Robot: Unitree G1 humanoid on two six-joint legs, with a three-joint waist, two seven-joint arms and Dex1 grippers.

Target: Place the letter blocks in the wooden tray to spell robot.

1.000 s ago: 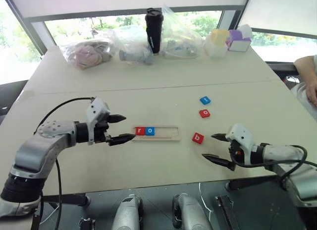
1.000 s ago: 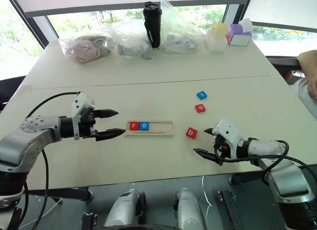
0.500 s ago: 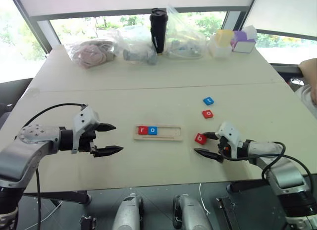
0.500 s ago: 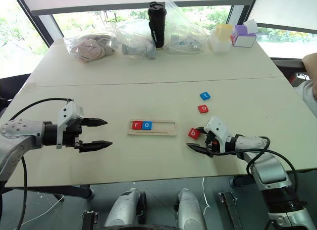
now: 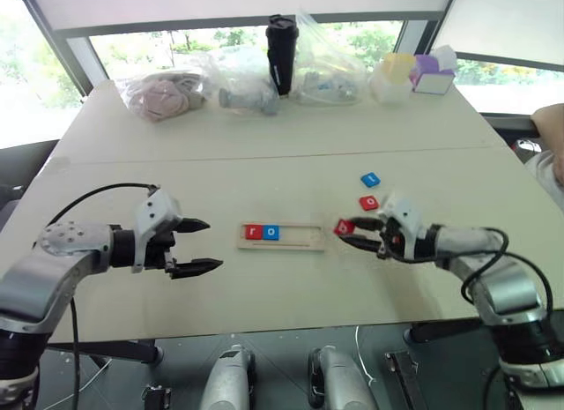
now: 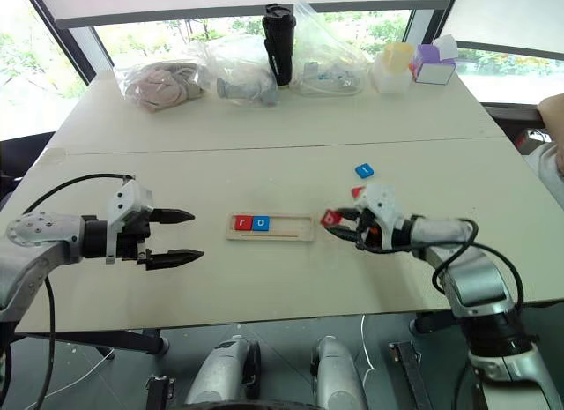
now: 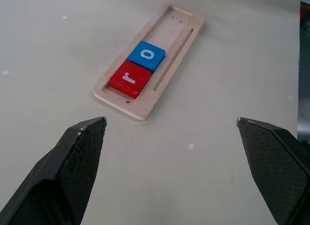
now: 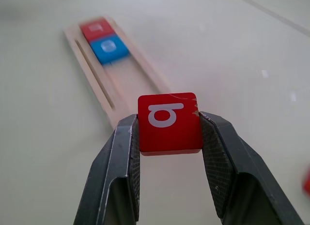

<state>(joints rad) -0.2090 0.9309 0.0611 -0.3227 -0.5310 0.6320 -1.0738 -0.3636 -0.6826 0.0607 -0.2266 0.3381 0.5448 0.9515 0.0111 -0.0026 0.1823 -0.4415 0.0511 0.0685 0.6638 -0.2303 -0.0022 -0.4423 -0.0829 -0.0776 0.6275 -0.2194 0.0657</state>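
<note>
The red block [image 7: 129, 78] at the near end of the wooden tray [image 7: 180, 34] bears a white "r", and the blue block [image 7: 147, 55] touching it at its 1 o'clock side bears a white "o". The red block [image 8: 169, 122] pinched in the right gripper [image 8: 169, 138] carries a white "b". Letters on the two loose blocks on the counter are a white "t" on the blue one and a white "o" on the red one.

L arm reaches in from lower left of frame, left claw [image 5: 196, 247] wide open, fingers level, pointing toward frame centre. R arm comes from lower right, right claw [image 5: 351, 233] closed, pinching red b block [image 8: 169, 123] betw both fingertips, just above desk
</note>
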